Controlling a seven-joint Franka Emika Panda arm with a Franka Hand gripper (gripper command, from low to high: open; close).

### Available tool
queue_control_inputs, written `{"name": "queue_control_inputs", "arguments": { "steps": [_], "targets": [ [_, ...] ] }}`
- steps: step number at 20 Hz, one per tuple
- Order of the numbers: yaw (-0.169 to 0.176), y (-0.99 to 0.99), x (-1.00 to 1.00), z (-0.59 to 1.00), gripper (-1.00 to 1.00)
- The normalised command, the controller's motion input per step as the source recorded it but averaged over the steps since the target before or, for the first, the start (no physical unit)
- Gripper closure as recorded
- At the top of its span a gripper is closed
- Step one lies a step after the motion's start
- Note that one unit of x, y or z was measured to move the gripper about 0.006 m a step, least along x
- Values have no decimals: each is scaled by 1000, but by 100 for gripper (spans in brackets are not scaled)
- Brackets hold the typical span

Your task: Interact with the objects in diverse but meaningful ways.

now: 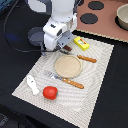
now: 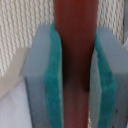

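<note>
The gripper (image 2: 74, 80) clamps what looks like the brown sausage (image 2: 75, 50) between its green pads (image 2: 54, 85), above the mat's far edge; the tomato (image 1: 49, 92), fish piece (image 1: 32, 84) and yellow packet (image 1: 81, 43) lie untouched; most remains.

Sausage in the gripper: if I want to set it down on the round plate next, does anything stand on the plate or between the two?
The knife's blade lies between the two. The wrist view shows the sausage clamped between the teal pads. In the exterior view the gripper hangs just beside the plate, which looks bare. The fork and knife lie outside its rim.
</note>
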Motion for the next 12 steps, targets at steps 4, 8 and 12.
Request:
{"name": "queue_control_inputs", "arguments": {
  "steps": [4,8,12],
  "targets": [
    [54,780,161,1000,100],
    [98,685,-87,946,100],
    [103,259,-527,339,100]
  ]
}}
